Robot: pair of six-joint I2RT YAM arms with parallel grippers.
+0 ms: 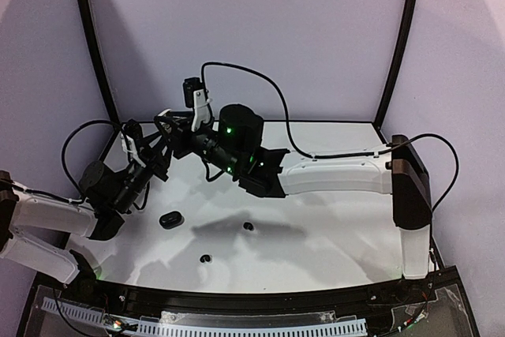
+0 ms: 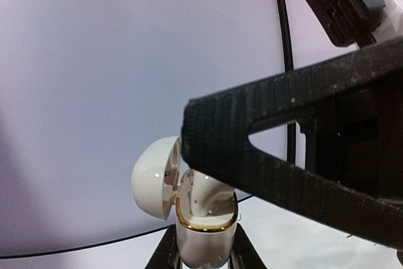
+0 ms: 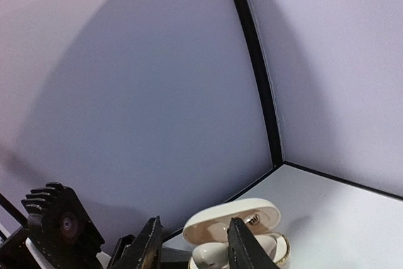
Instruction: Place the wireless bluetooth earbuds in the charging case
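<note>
My left gripper (image 2: 204, 251) is shut on a white charging case (image 2: 203, 237) with a gold rim, held upright above the table with its lid (image 2: 153, 177) swung open. A white earbud (image 2: 208, 194) sits in the case's mouth. My right gripper (image 3: 194, 221) is right above the case, jaws apart, with one finger (image 2: 283, 155) crossing the left wrist view. In the right wrist view the earbud (image 3: 211, 256) shows low between the spread fingers, under the open lid (image 3: 233, 213). Two black earbuds (image 1: 248, 226) (image 1: 207, 258) lie on the table.
A black charging case (image 1: 170, 219) lies on the white table (image 1: 331, 234) left of centre, near the left arm. Both arms meet at the back left corner, close to the black frame post (image 1: 95, 45) and the wall. A cable (image 1: 268, 108) loops over the right arm.
</note>
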